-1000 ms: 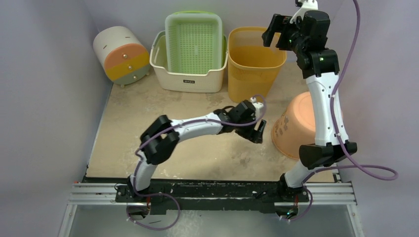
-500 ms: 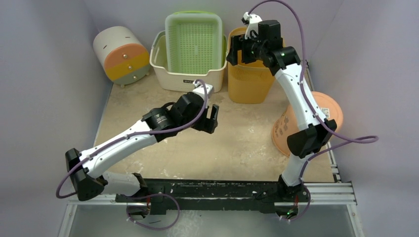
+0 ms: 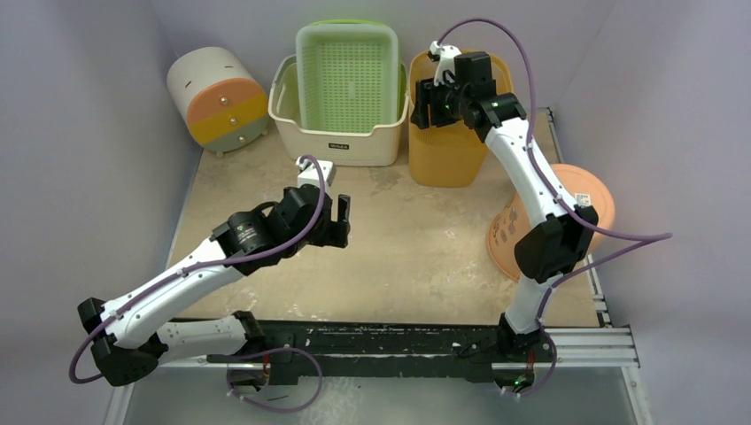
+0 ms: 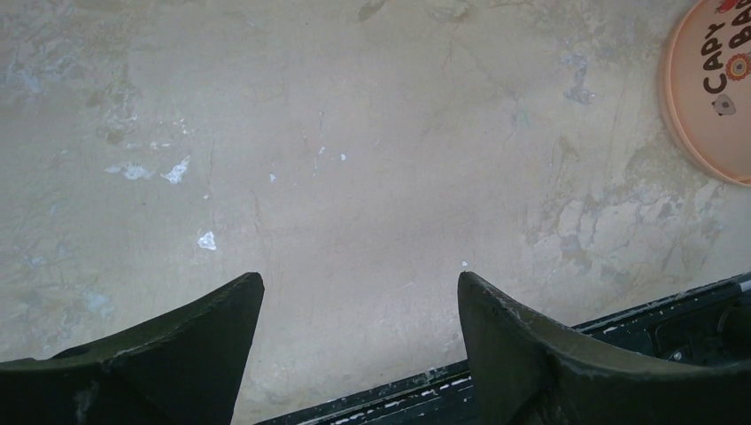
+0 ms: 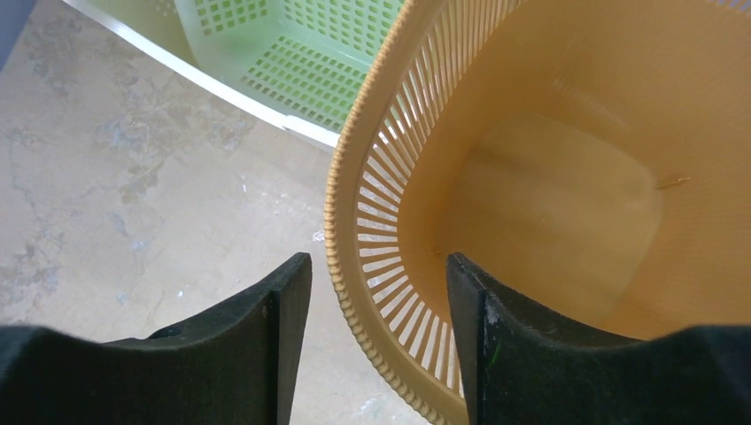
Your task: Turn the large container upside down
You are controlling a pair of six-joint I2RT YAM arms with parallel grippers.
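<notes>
The large container is a tall yellow-orange slatted bin [image 3: 450, 142] standing upright at the back of the table, open end up. In the right wrist view its empty inside [image 5: 567, 195] fills the right half. My right gripper [image 3: 425, 94] is open above the bin's left rim, one finger outside the wall and one inside, and the rim runs between the fingers [image 5: 379, 258] without being pinched. My left gripper [image 3: 336, 221] is open and empty over bare table at the centre left, and its wrist view [image 4: 359, 276] shows mostly table below it.
A pink basin [image 3: 514, 232] stands upside down at the right edge, partly behind my right arm; it also shows in the left wrist view [image 4: 713, 97]. A white basket holding a green crate [image 3: 345, 80] stands left of the bin. A cylindrical drawer box [image 3: 217, 97] stands at the back left.
My right gripper has swung left and down from high above the bin onto its left rim. My left arm has pulled back leftward, away from the pink basin.
</notes>
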